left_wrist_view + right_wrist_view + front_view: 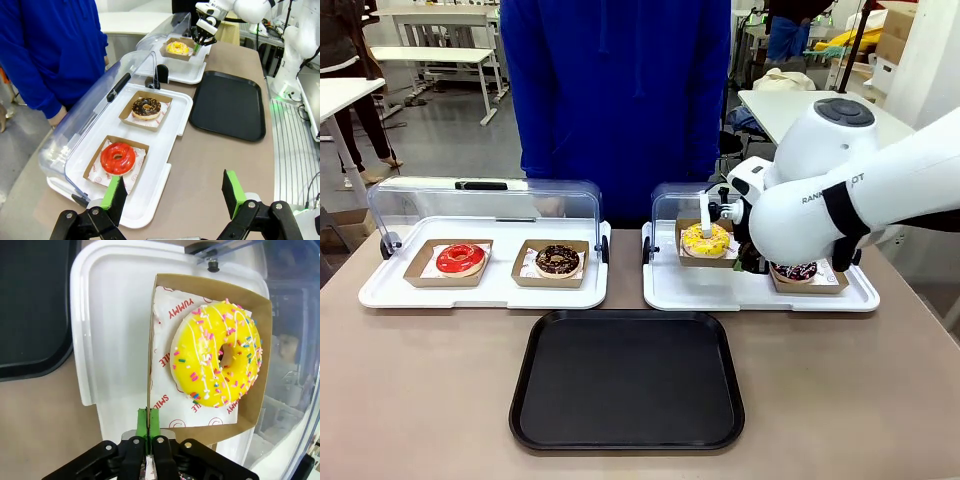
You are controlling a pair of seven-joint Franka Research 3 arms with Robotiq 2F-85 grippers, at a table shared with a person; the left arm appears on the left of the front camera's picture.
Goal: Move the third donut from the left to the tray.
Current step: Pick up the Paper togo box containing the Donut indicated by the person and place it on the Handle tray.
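The third donut from the left has bright yellow icing with sprinkles. It lies in a shallow brown cardboard box on the right white tray. My right gripper is shut on that box's near wall, its green pads pinching the cardboard edge. The black tray lies empty at the table's front middle. My left gripper hangs open over the table's left end, holding nothing.
The left white tray, its clear lid raised, holds a red-iced donut and a chocolate donut. A dark sprinkled donut sits under my right arm. A person in blue stands at the far side.
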